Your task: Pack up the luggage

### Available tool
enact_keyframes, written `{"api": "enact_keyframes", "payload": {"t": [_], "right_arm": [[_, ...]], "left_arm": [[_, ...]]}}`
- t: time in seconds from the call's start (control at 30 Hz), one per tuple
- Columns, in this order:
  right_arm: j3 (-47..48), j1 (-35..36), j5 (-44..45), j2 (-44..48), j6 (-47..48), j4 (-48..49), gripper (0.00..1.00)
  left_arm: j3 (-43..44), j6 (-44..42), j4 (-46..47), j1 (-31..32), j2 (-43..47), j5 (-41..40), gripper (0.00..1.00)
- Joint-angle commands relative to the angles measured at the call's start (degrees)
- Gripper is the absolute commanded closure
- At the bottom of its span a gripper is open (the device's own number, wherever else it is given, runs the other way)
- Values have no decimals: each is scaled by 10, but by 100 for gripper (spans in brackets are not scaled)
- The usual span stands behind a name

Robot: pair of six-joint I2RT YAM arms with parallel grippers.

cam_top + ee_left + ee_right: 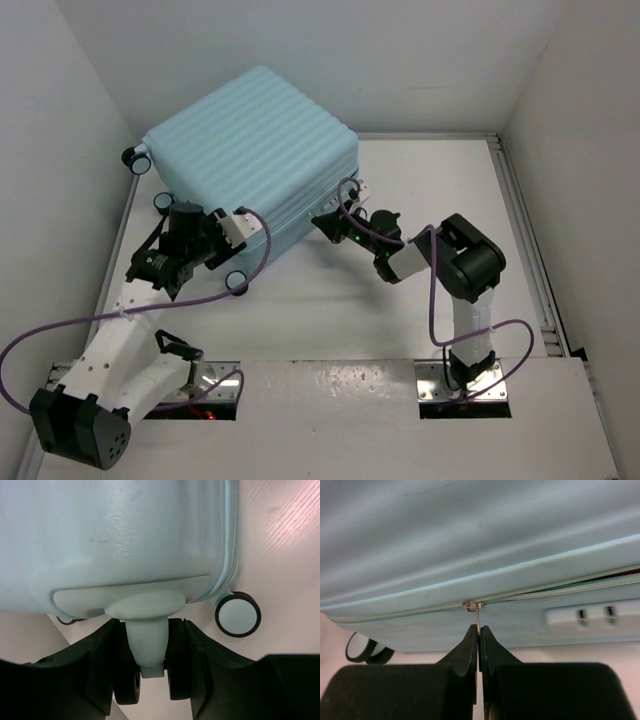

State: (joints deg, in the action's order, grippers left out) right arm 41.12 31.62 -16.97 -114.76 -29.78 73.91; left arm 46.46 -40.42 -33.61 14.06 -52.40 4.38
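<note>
The pale aqua ribbed luggage [250, 140] lies flat at the back left of the table, lid down. My left gripper [210, 226] is at its near left corner. In the left wrist view the gripper [150, 666] is closed on the aqua caster stem [147, 642]. My right gripper [331, 222] is at the near right side. In the right wrist view it [479, 631] is shut on the metal zipper pull [477, 614]. The seam gapes slightly to the right of the slider [620, 577].
White walls enclose the table on the left, back and right. A metal rail [525, 240] runs along the right side. Other luggage wheels [135, 157] [236, 282] stick out at the left and front. Purple cables [60, 325] loop from both arms.
</note>
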Motion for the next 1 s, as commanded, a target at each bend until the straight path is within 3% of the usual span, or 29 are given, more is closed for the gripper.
{"api": "enact_keyframes", "payload": {"t": [0.0,0.3,0.5,0.77,0.97], "right_arm": [[-1,-54,53,22,29,190,100],[37,-147,41,-17,66,191,100],[116,-196,25,-74,86,192,100],[200,-252,30,-142,128,192,100],[162,-270,28,-106,119,191,100]], "left_arm": [[-5,5,-51,-70,-106,-22,100],[87,87,-8,-168,-268,-13,100],[112,87,56,-209,-334,-62,100],[227,171,107,-248,-478,-142,100],[254,185,118,-266,-513,-155,100]]}}
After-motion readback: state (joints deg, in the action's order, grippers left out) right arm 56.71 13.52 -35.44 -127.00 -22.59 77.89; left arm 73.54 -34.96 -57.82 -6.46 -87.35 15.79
